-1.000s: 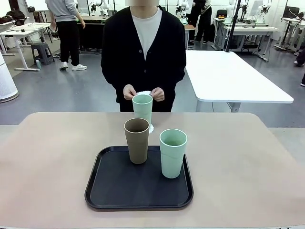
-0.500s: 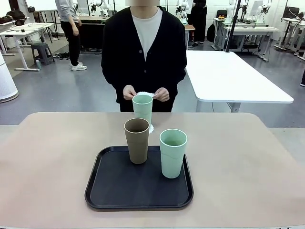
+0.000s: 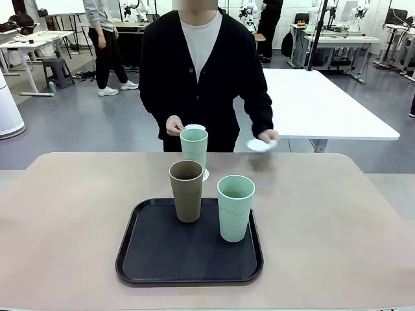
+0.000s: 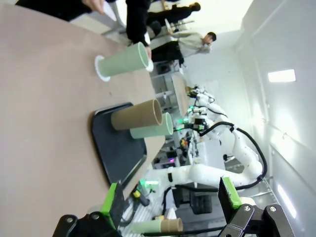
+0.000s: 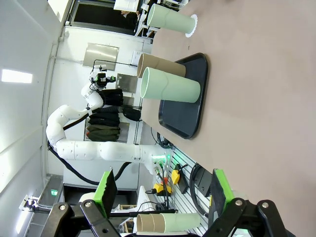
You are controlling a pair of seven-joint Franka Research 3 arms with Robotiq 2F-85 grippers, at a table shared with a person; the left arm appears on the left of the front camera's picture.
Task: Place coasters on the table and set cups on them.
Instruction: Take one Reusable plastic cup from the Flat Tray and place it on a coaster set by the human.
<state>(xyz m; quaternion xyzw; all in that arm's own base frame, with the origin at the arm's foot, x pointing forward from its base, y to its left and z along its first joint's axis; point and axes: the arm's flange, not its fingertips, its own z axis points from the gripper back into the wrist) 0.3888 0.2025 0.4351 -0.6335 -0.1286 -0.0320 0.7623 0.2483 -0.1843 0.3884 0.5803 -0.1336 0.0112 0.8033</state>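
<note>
One mint cup [image 3: 194, 150] stands on a lacy white coaster [image 3: 206, 174] on the beige table [image 3: 71, 214], just beyond the black tray [image 3: 188, 262]. On the tray stand the tan-brown cup [image 3: 187, 191] and the other mint cup [image 3: 235, 208]. The person holds a coaster [image 3: 260, 145] in one hand over the table's far edge, right of centre. Their other hand holds a further coaster [image 3: 194, 127] behind the far cup. My left gripper [image 4: 173, 202] is open with nothing between its fingers, well back from the cups [image 4: 136, 114]. My right gripper [image 5: 162, 192] is likewise open, away from the tray [image 5: 190, 108].
A white-topped table [image 3: 311, 103] stands behind the person at the right. The beige top lies bare to the left and right of the tray. Another person walks in the far left background.
The person's hand has swung out to the right with one coaster, from in front of their body to over the table's far edge. Cups and tray have not moved.
</note>
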